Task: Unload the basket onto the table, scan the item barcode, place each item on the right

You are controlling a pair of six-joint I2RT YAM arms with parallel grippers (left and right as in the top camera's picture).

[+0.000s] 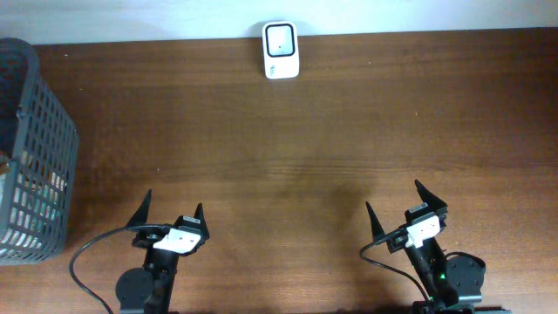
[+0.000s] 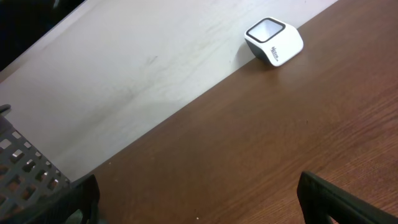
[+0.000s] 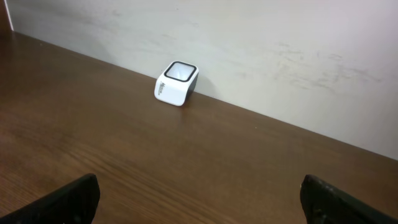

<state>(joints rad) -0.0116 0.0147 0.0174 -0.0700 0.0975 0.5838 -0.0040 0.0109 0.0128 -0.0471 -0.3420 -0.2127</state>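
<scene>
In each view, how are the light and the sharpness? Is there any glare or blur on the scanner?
Overhead: even light, scanner sharp, a faint sheen on the table. Left wrist: scanner clear, no glare; the left fingers at the bottom edge are dark and soft. Right wrist: scanner clear; the right fingers are likewise dark and blurred.

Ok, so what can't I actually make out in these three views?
- Basket contents: overhead, screened by its grey mesh wall and cut by the left edge; no item or barcode identifiable.
- Basket, left wrist: only a corner, cut by the bottom-left edge.
- Scanner lettering: both wrist views, too small to read.
</scene>
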